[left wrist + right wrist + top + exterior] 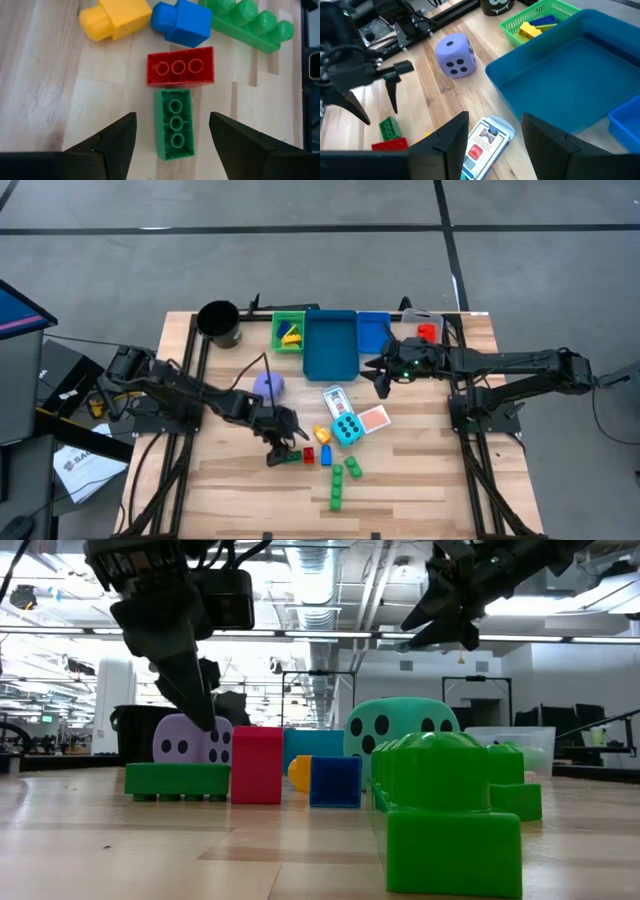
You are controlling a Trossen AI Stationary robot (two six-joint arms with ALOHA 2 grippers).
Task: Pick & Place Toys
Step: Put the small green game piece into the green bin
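Note:
A small green brick [174, 130] lies flat on the wood, end-on against a red brick [181, 66]. My left gripper [172, 120] hangs open just above it, one finger on each side, touching nothing; in the low view its fingers [190, 690] point down over the green brick [178, 780]. Beyond lie a yellow brick [116, 19], a blue brick [182, 21] and a long green brick [247, 25]. The cyan dotted die [347, 429], purple die [268, 385] and card pack [335, 400] rest on the table. My right gripper [383, 375] hovers open beside the blue bin [330, 343].
At the far edge stand a black cup [218, 323], a green bin [289, 332] with bricks in it, a small blue bin [373, 330] and a clear bin [425, 325]. An orange card [373, 420] and more green bricks [337, 490] lie near the middle.

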